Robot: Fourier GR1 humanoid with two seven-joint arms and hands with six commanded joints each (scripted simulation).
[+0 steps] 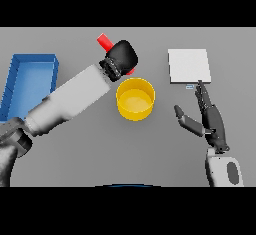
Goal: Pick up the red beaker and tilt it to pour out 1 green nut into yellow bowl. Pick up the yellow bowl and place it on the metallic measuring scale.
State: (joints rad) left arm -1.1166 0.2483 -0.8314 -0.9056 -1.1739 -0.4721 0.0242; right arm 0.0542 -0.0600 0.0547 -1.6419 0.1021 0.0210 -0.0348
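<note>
We see a grey table [90, 154] filling the head view, and everything else lies on it or hangs above it. At its far left sits a blue tray [15, 79] with raised walls, partly cut by the edge of the view. The left arm [70, 101] reaches across from the lower left, slanting up toward the middle, its white forearm passing over the tray's near corner. On the right side lies the scale [189, 65], a flat pale square plate with a small label at its near edge. The yellow bowl [135, 99] stands upright near the middle, between the tray and the scale and well apart from both; we cannot make out anything inside it. The right hand [207, 116] rests palm down on the right, fingers straight and relaxed, thumb spread toward the bowl, fingertips near the scale's front edge. The left hand [121, 56] is clenched round the red beaker [104, 41], which is tilted and sticks out past the hand toward the upper left, just behind the bowl's far rim. A sliver of red also shows beside the hand, near the bowl.
</note>
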